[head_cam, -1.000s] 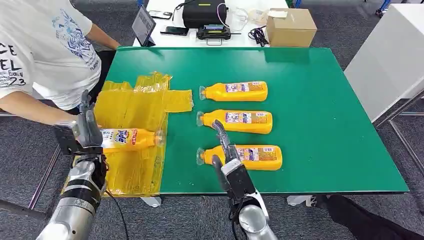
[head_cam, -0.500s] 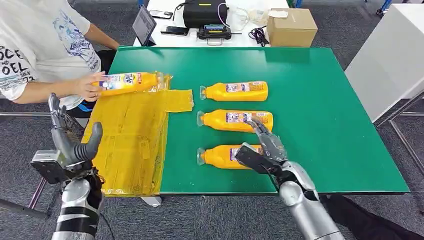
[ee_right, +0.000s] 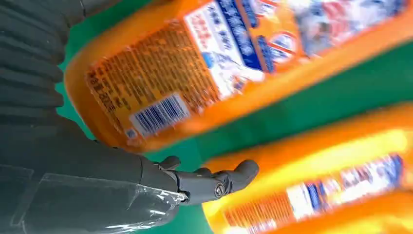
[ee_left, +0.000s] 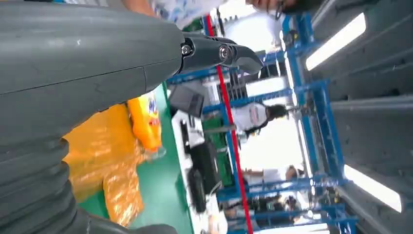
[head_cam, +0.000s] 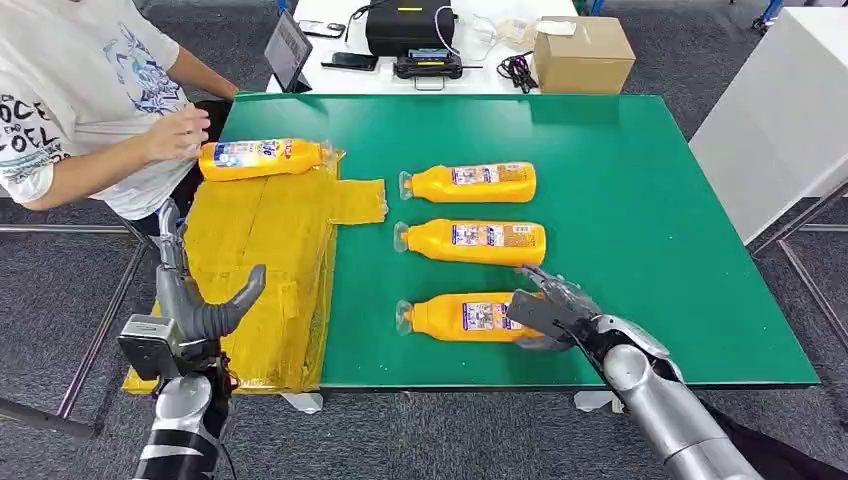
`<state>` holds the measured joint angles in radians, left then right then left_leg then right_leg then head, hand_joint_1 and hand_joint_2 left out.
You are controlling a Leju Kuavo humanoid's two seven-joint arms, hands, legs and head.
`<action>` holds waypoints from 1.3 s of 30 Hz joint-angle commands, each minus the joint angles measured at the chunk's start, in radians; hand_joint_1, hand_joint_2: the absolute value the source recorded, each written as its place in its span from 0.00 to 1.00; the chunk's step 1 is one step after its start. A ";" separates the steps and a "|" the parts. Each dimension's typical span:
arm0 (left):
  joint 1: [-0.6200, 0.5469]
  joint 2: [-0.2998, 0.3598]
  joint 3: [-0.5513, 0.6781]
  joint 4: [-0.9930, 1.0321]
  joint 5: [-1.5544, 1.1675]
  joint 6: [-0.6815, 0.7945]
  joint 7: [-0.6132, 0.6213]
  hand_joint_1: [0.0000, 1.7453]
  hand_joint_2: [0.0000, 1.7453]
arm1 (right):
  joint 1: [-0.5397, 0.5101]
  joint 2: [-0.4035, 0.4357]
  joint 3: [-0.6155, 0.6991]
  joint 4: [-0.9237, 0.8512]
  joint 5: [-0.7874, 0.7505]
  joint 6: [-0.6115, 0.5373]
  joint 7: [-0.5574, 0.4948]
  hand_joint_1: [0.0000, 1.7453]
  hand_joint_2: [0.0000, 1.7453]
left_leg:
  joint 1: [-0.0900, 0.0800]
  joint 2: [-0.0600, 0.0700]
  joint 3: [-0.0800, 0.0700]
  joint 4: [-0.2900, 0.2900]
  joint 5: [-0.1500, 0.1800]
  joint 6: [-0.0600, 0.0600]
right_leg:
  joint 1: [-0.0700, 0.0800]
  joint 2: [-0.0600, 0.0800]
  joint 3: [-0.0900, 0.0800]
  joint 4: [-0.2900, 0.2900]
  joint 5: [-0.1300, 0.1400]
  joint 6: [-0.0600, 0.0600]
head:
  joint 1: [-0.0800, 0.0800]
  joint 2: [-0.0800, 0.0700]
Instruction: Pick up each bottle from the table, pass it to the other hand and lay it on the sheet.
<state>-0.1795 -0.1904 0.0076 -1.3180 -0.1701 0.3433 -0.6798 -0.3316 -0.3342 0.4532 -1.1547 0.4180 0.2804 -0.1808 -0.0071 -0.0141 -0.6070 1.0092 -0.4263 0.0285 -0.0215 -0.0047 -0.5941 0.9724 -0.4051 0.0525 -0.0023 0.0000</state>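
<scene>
Three orange bottles lie on their sides in a column on the green table point(head_cam: 650, 200): the far one point(head_cam: 470, 183), the middle one point(head_cam: 475, 241) and the near one point(head_cam: 455, 316). My right hand point(head_cam: 552, 306) is at the near bottle's base end, fingers spread over it and not closed; the right wrist view shows that bottle point(ee_right: 195, 83) close by, with one finger point(ee_right: 214, 183) stretched between it and the middle bottle point(ee_right: 311, 175). Another bottle point(head_cam: 262, 158) lies at the far end of the yellow sheet point(head_cam: 260, 250). My left hand point(head_cam: 195, 310) stands empty, fingers apart, over the sheet's near left edge.
A person in a white shirt stands at the table's left, with a hand point(head_cam: 180, 130) just left of the bottle on the sheet. Behind the table are a cardboard box point(head_cam: 583, 52), a black case point(head_cam: 405, 28) and a tablet point(head_cam: 288, 48). A white cabinet point(head_cam: 790, 110) stands at right.
The person took the bottle from beside my left hand and laid it at the sheet's far end. My left hand is still empty. My right hand swung right to the near bottle's base.
</scene>
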 commanded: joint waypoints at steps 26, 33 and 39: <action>-0.078 -0.047 -0.076 0.236 0.040 -0.076 -0.018 0.00 1.00 | -0.107 -0.086 0.305 0.104 -0.032 -0.002 0.100 0.14 1.00 | 0.001 0.002 0.003 -0.001 -0.001 -0.001 | 0.001 0.001 0.003 -0.001 0.000 -0.002 | 0.000 0.000; -0.081 -0.056 -0.103 0.313 0.025 -0.099 -0.006 0.00 1.00 | -0.069 -0.055 0.294 0.141 -0.016 -0.047 0.092 0.91 1.00 | 0.001 0.002 0.004 -0.001 0.000 -0.001 | 0.001 0.000 0.003 -0.001 0.000 -0.001 | 0.000 0.000; -0.084 -0.056 -0.106 0.316 0.022 -0.104 -0.003 0.00 1.00 | -0.032 -0.043 0.276 0.131 -0.010 -0.074 0.087 0.99 1.00 | 0.002 0.003 0.006 -0.001 -0.001 -0.002 | 0.003 0.000 0.006 -0.003 0.000 -0.003 | 0.000 0.000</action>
<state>-0.2190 -0.2514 -0.0824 -1.0998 -0.1453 0.2445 -0.6775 -0.3960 -0.4147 0.6993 -1.0964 0.4036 0.2228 -0.0931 -0.0067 -0.0106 -0.6048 1.0091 -0.4265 0.0286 -0.0210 -0.0037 -0.5933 0.9723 -0.4050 0.0525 -0.0023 0.0000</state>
